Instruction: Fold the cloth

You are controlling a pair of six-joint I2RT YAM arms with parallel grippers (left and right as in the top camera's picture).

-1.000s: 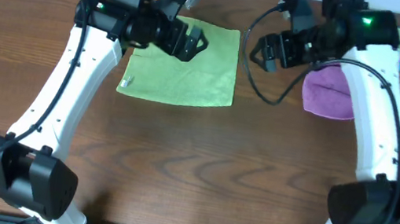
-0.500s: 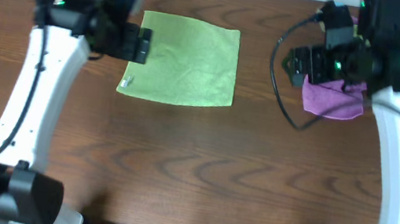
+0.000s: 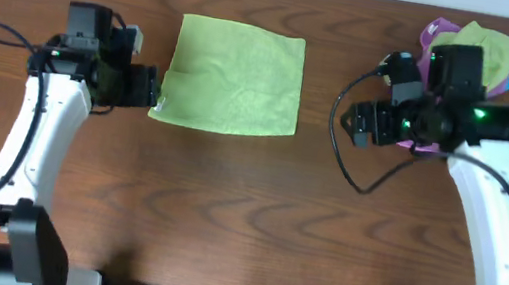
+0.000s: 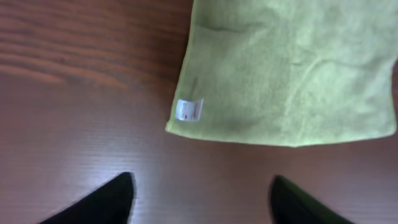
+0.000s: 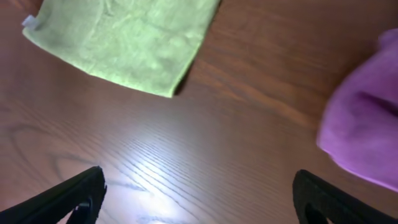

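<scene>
The lime yellow-green cloth (image 3: 234, 77) lies flat on the brown table, its white tag (image 3: 161, 102) at the near left corner. My left gripper (image 3: 153, 89) hovers just left of that corner, open, with only bare wood between its fingers. The left wrist view shows the cloth (image 4: 286, 68) and tag (image 4: 189, 110) ahead of the left gripper (image 4: 202, 186). My right gripper (image 3: 351, 122) is open over bare table, a little right of the cloth's right edge. In the right wrist view the cloth (image 5: 124, 37) lies ahead to the left of the right gripper (image 5: 199, 180).
A purple cloth (image 3: 433, 32) and a duller green cloth (image 3: 487, 44) lie bunched at the back right, partly under my right arm. The purple cloth (image 5: 367, 137) also fills the right edge of the right wrist view. A black cable (image 3: 346, 171) loops beside the right arm.
Both arms have drawn back off the cloth, the left one to the left and nearer, the right one to the right. The left jaws have narrowed somewhat. The cloth stays flat.
</scene>
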